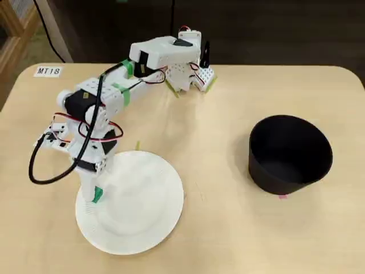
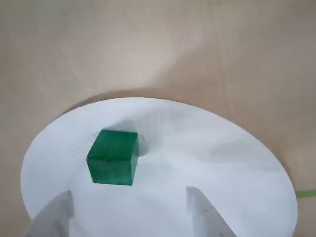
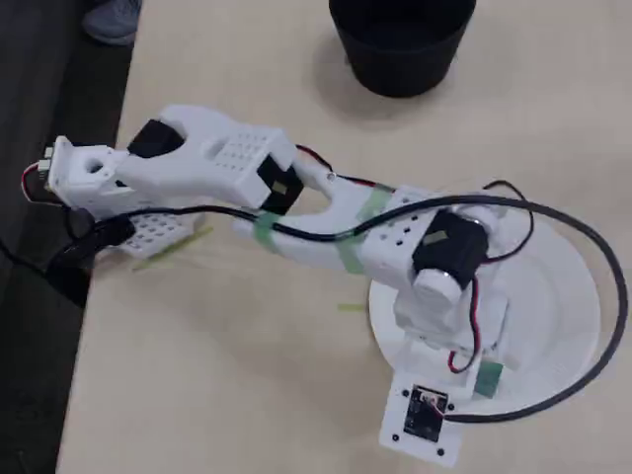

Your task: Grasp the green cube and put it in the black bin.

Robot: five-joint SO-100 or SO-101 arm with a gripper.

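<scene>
Cube (image 2: 113, 157) front and centre in the wrist view: green, sitting flat on the white plate (image 2: 222, 163), left of the middle of the frame and well inside the plate's rim, with bare plate all around it. The tool (image 2: 128, 217) comes in from the bottom edge with its two pale fingers (image 2: 202, 212) spread wide and nothing between them. The cube lies just above the left-hand finger, not touching either one. In a fixed view the arm reaches from the upper centre of the frame to the lower left, with the tool (image 1: 191, 80) over the plate. The plate (image 1: 148, 217) lies at lower left under the tool, and I cannot make out the cube there. The black bin (image 1: 291, 154) stands at the right of the frame, clear of the counter's right edge and well apart from the plate, with open counter between them. In the other fixed view the arm's base is right at the counter's left edge, the bin (image 3: 400, 44) is at top centre, and the plate (image 3: 563, 296) is at lower right.
</scene>
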